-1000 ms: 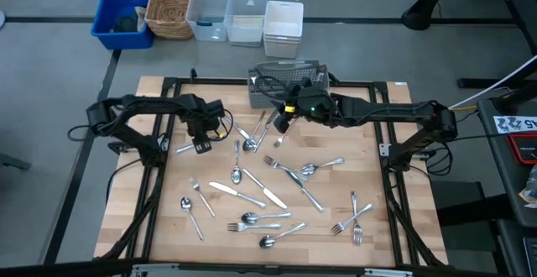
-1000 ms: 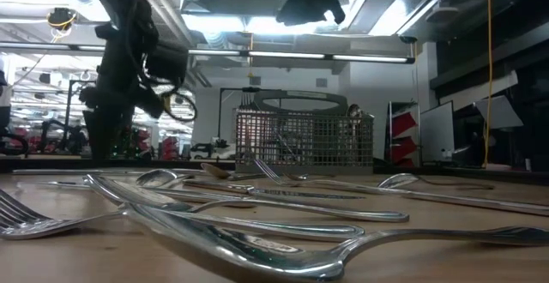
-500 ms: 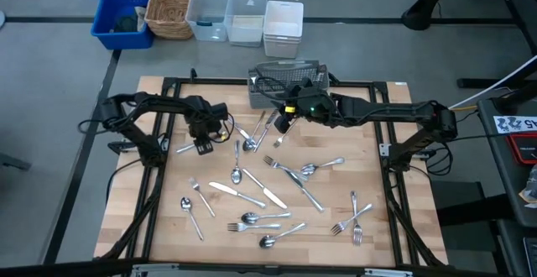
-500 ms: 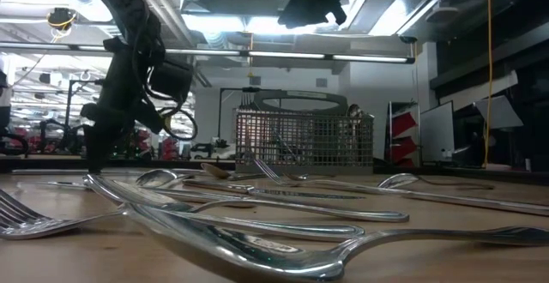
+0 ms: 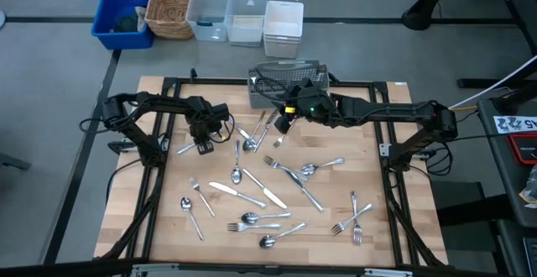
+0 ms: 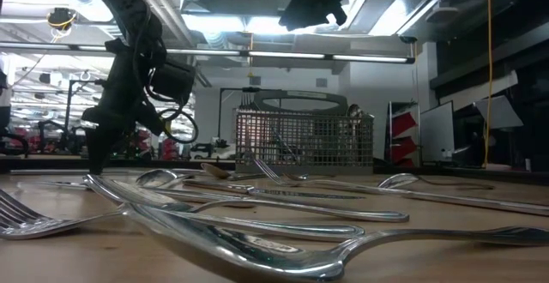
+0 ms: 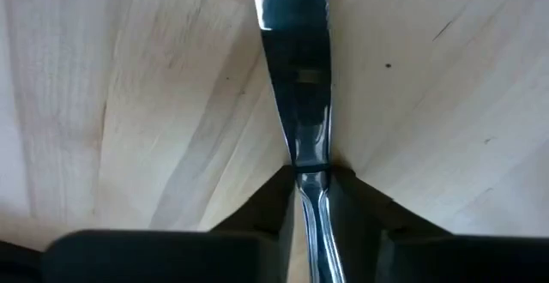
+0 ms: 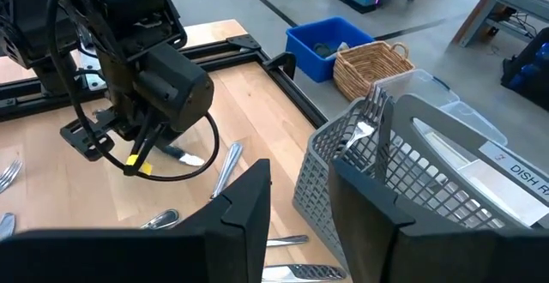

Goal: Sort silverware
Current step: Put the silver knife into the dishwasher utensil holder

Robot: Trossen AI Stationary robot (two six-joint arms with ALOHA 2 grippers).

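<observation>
Left gripper (image 7: 307, 199) low over the table's (image 5: 159, 218) left side, fingers (image 7: 268, 199) pinched on a knife (image 7: 298, 69) lying on the wood, silverware (image 5: 268, 189) scattered mid-table, right gripper (image 5: 279, 124) empty, jaws parted, above the near edge of the basket (image 5: 285, 82).

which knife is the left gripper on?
The table knife at the table's left edge, apart from the pile, between the left gripper's fingers; the other knives lie mid-table.

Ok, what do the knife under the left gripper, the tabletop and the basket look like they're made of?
Knife: polished metal, probably steel; mirror-bright blade reflecting light and dark.
Tabletop: pale wood, matte; visible grain and plank seams.
Basket: grey grid walls, moulded plastic by the look, with a solid rim and handle.
</observation>
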